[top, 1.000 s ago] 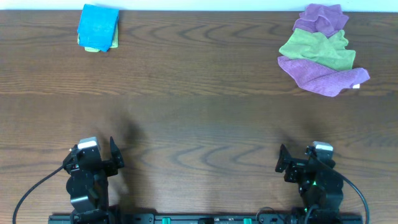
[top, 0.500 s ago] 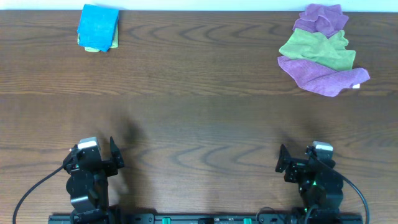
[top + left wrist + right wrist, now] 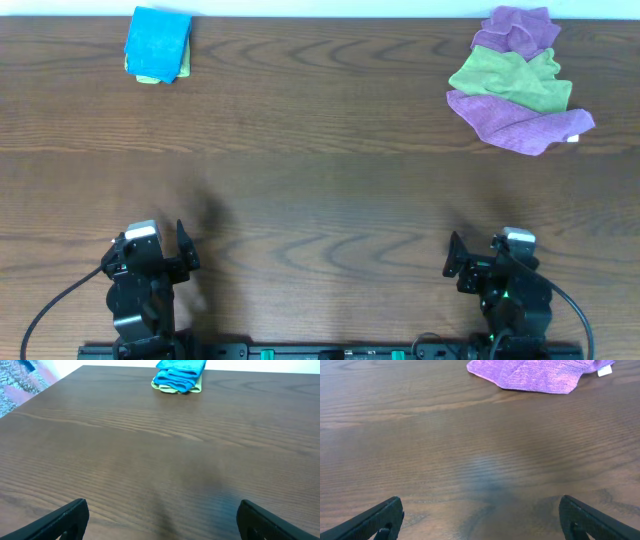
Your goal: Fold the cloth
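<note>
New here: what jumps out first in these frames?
A folded blue cloth sits in the far-left corner, on a lime-green cloth whose edge peeks out. Far right lies a loose pile of purple and green cloths. Both arms are parked at the near edge, left tool and right tool open and empty.

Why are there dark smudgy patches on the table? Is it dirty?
Probably soft shadows: left wrist view, a blurry dark patch on the wooden table ahead of the camera; right wrist view, a similar one in front of the purple cloth; overhead, a faint smudge near the left arm, lighting even, no glare.
</note>
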